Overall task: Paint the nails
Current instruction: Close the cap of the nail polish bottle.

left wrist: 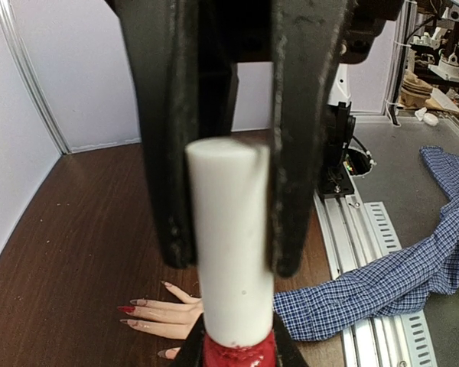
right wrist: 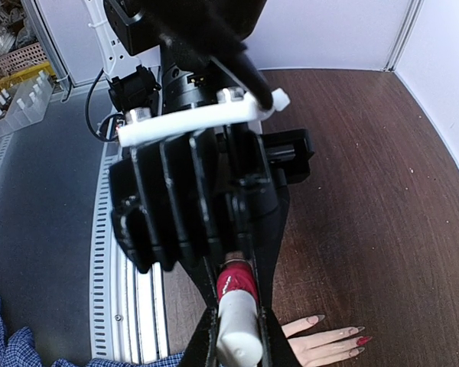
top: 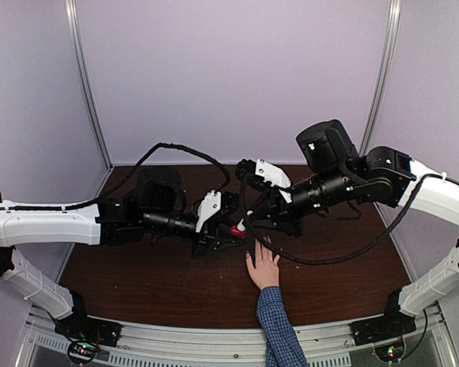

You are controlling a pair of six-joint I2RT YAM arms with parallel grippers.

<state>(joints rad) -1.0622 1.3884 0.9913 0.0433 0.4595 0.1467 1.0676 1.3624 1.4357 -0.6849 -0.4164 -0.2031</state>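
A light-skinned hand (top: 264,267) with a blue checked sleeve (top: 278,329) lies flat on the brown table, fingers pointing away from the arm bases. Its long nails show in the left wrist view (left wrist: 130,313) and the right wrist view (right wrist: 356,340). One nail is dark red (left wrist: 126,310); the others look pale. My left gripper (left wrist: 237,350) is shut on the small red polish bottle (left wrist: 239,355). My right gripper (right wrist: 241,336) is shut on the bottle's white cap (right wrist: 239,340). The cap sits on the bottle. Both grippers meet just above and beyond the fingertips (top: 236,228).
An aluminium rail (left wrist: 367,229) runs along the table's near edge, under the sleeve. White walls close in the back and both sides. Cables hang off both arms over the table (top: 344,252). Shelves with clutter (right wrist: 15,84) stand outside the cell.
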